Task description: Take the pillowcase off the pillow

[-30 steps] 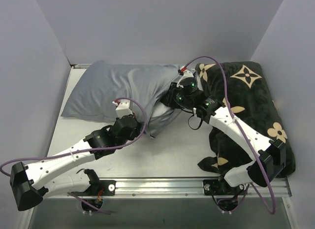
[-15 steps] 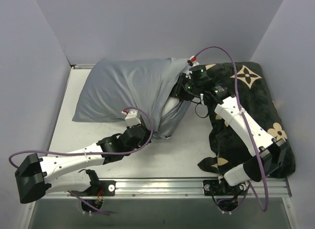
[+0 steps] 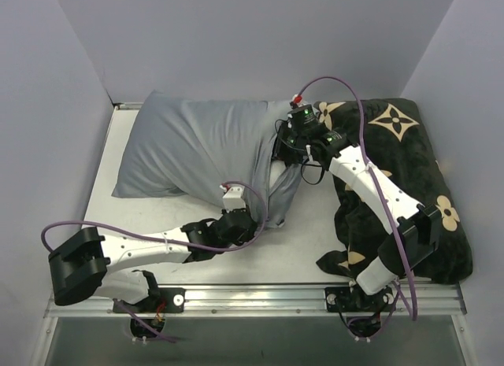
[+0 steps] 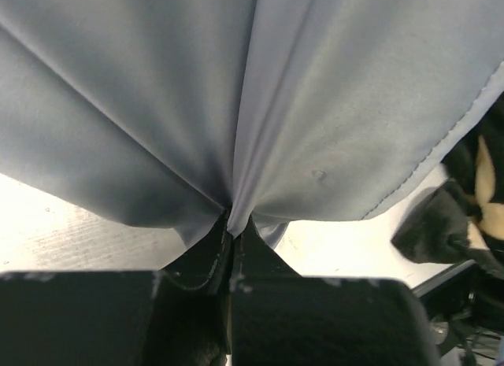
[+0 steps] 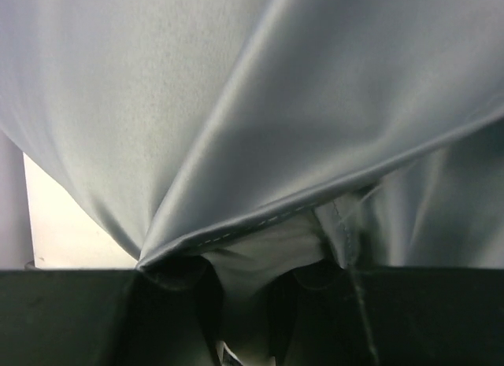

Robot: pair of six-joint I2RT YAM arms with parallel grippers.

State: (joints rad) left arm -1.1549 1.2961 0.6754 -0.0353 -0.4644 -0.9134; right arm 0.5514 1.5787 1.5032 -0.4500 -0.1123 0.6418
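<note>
The pillowcase (image 3: 197,146) is smooth, thin, faintly sheened cloth.

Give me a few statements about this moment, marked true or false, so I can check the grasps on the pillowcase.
1. The left jaws are shut on a pinch of the plain blue-grey cloth pillowcase. True.
2. The plump white pillow lies fully bare. False: it is almost wholly inside the pillowcase, and only a sliver shows at the open end.
3. The black cushion with tan flower motifs lies on the right of the table. True.
4. The right jaws hang open over the cushion. False: they are shut on the pillowcase's stitched hem.
</note>
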